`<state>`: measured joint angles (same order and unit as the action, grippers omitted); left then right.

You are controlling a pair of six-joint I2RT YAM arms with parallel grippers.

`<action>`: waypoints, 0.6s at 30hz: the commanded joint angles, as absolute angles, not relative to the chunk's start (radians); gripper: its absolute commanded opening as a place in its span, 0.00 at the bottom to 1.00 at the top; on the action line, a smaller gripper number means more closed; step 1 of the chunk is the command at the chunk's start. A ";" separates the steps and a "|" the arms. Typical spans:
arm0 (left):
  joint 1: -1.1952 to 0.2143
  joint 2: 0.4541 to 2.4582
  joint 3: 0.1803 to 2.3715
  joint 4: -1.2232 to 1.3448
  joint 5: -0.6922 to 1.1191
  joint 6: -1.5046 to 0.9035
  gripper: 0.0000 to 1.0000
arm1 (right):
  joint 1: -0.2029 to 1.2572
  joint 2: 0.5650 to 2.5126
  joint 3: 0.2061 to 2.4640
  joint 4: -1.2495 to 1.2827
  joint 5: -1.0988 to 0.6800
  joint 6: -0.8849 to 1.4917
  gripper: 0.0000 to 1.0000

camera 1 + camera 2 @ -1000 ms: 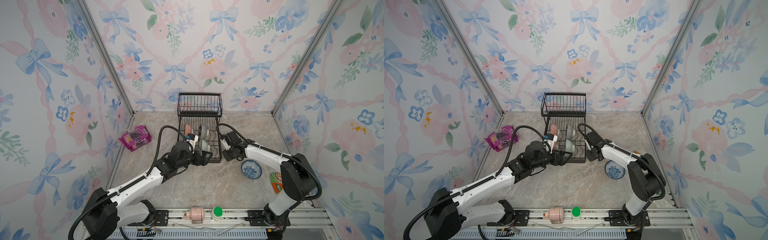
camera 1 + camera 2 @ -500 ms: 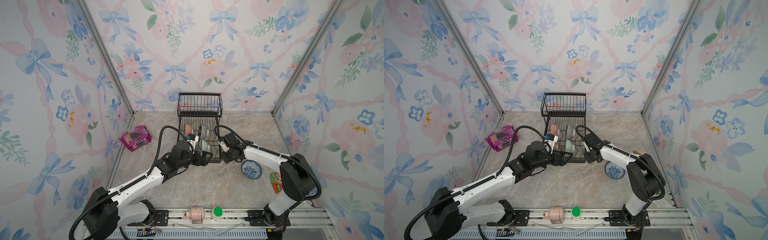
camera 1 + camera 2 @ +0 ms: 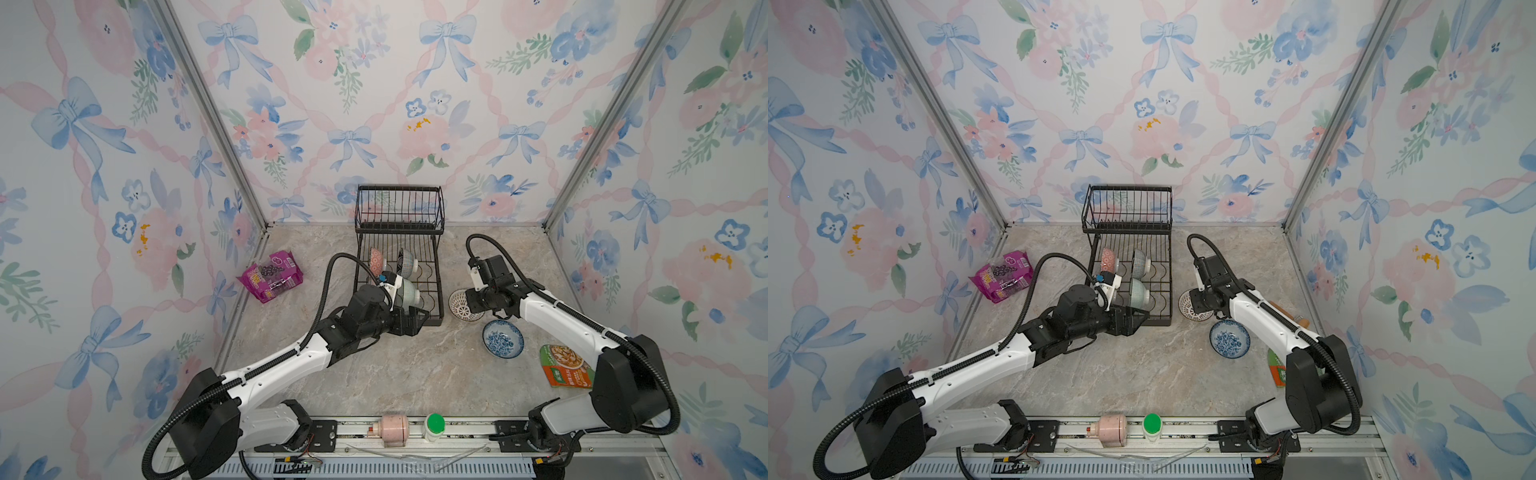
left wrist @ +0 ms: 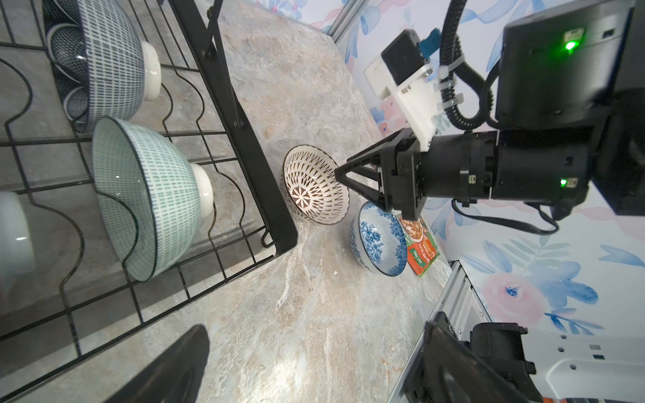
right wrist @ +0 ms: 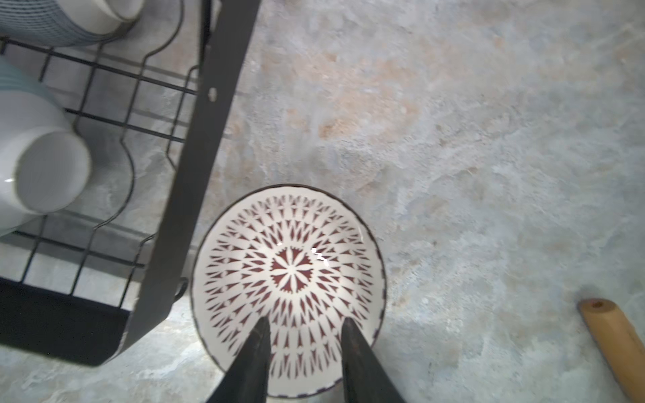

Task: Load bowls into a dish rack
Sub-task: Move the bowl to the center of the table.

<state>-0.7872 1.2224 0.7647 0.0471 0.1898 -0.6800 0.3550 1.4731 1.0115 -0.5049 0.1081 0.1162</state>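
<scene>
In a top view, the lattice bowl (image 3: 459, 302) sat on the table (image 3: 395, 374) just beside the rack (image 3: 437, 266), with a blue bowl (image 3: 503, 338) near. The left gripper (image 3: 417, 321), spread wide and empty, hovered at the rack's near corner.

In the left wrist view, the right gripper (image 4: 343, 172) pointed at the lattice bowl's rim.

In the right wrist view, its fingers (image 5: 258, 343) stood narrowly apart over the bowl, holding nothing. A sound grip probably needed the rim between them. The rack's frame crowded one side; open table lay opposite.

The bowl (image 5: 289, 279) is gleaming with glossy ceramic glaze, the rack (image 5: 195, 174) at twelve o'clock is showing matt black metal wire, the tabletop (image 5: 453, 139) is looking smooth like stone, and the ten-o'clock bag (image 3: 270, 277) is glinting, crinkly plastic.
</scene>
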 commanded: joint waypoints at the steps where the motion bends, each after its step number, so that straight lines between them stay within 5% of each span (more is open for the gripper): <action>1: -0.806 1.241 0.805 0.032 0.163 -0.653 0.98 | 0.317 1.496 0.988 -0.544 0.123 0.161 0.34; 18: -0.844 1.267 0.831 0.018 0.131 -0.651 0.98 | 0.293 1.576 0.976 -0.516 0.114 0.160 0.27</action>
